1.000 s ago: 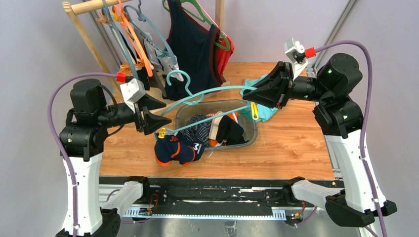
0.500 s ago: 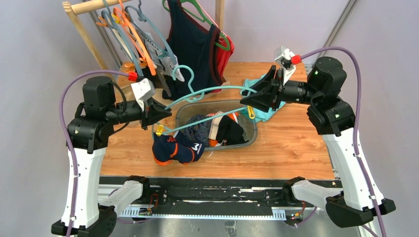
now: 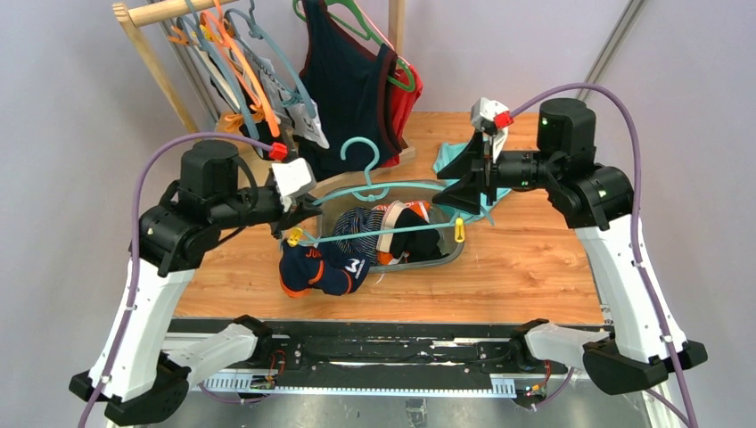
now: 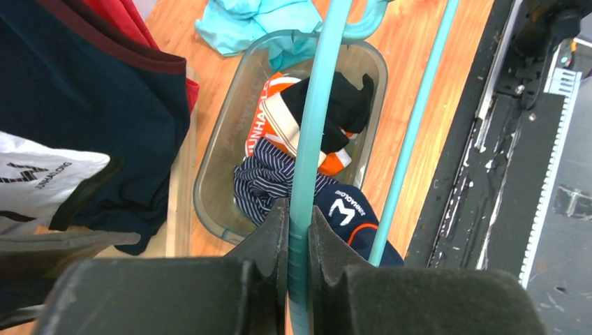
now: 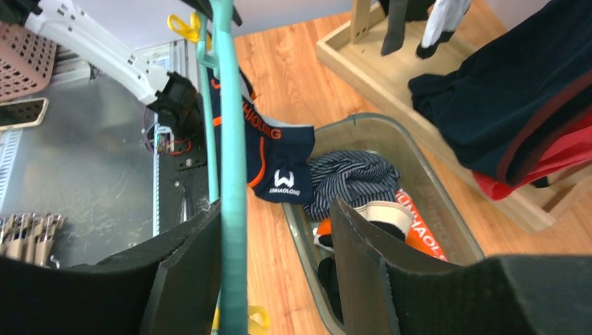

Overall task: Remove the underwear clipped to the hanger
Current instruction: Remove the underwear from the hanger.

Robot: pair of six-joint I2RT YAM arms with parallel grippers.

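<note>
My left arm (image 3: 156,294) rises from its base at the near left, bends at the elbow and reaches right toward the middle of the surface. My left jaws are pressed together on the thin bar of the hanger (image 4: 312,125), one finger on each side, with no gap showing. My right arm (image 3: 624,267) climbs from the near right, folds high toward the far side and points its wrist left. My right jaws stand wide apart. The bar passes between them, close beside one of the fingers (image 5: 192,279).
</note>
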